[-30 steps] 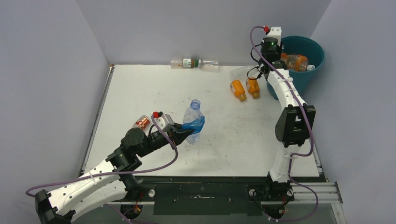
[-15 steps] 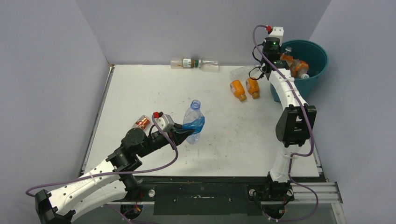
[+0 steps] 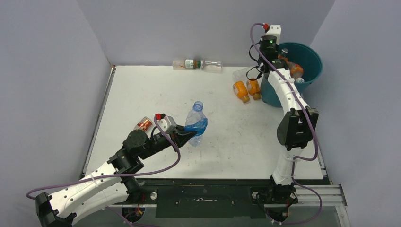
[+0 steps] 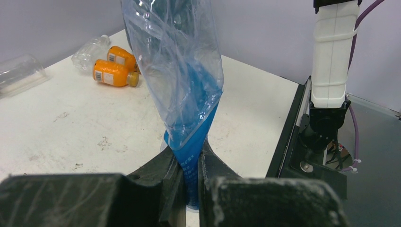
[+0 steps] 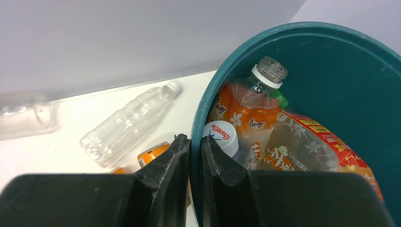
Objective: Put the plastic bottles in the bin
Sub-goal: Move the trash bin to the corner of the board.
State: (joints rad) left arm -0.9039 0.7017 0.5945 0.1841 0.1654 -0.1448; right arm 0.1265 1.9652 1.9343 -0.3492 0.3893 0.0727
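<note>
Plastic bottles [image 3: 213, 65] are lying loose at the 12 o'clock edge of the table [image 3: 142, 85]. 2 orange bottles [image 3: 241, 91] and 1 clear bottle [image 3: 243, 73] are resting just beside the bin [image 3: 307, 56], on its 9 o'clock side.

The blue-labelled bottle [image 4: 179, 71] is being held in the air near the table's middle, neck up. In the overhead view its long axis is running roughly from 6 to 12 o'clock. The left gripper [image 4: 190, 163] is clenching the bottle's crumpled lower end, with its fingers pressing in from both sides.

The bin is sitting at the table's 2 o'clock corner, well apart from the held bottle and at about 2 o'clock from it. Several orange-labelled bottles [image 5: 246, 113] are lying inside. The right gripper [image 5: 195, 144] is pinching the bin's rim, 1 finger inside the wall and 1 outside, so it is grasping the bin itself and no bottle.

The coming move is probably turning on that 2 o'clock line. The left arm is holding the bottle, yet the right arm is far nearer the bin. The bottle likely needs lifting above the rim and carrying across, passing over the 2 orange bottles. Whether the left arm is able to reach that far is hard to judge. The right arm's grip on the rim may be meant to bring the bin closer.
</note>
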